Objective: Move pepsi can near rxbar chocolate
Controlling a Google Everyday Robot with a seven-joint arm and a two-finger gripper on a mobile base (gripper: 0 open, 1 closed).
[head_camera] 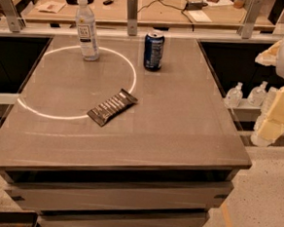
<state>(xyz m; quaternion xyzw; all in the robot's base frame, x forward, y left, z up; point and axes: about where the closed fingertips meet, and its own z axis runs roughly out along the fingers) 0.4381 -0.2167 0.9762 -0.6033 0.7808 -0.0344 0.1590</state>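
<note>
The pepsi can, dark blue with a silver top, stands upright near the far edge of the grey table. The rxbar chocolate, a flat dark brown bar with pale lettering, lies diagonally near the table's middle, in front of the can and to its left. My gripper hangs at the right edge of the view, beyond the table's right side. It is well away from both the can and the bar and holds nothing I can see.
A clear plastic bottle stands at the far left of the table, to the left of the can. A bright ring of light lies across the table's left half. Small bottles sit on a ledge to the right. A cluttered desk lies behind.
</note>
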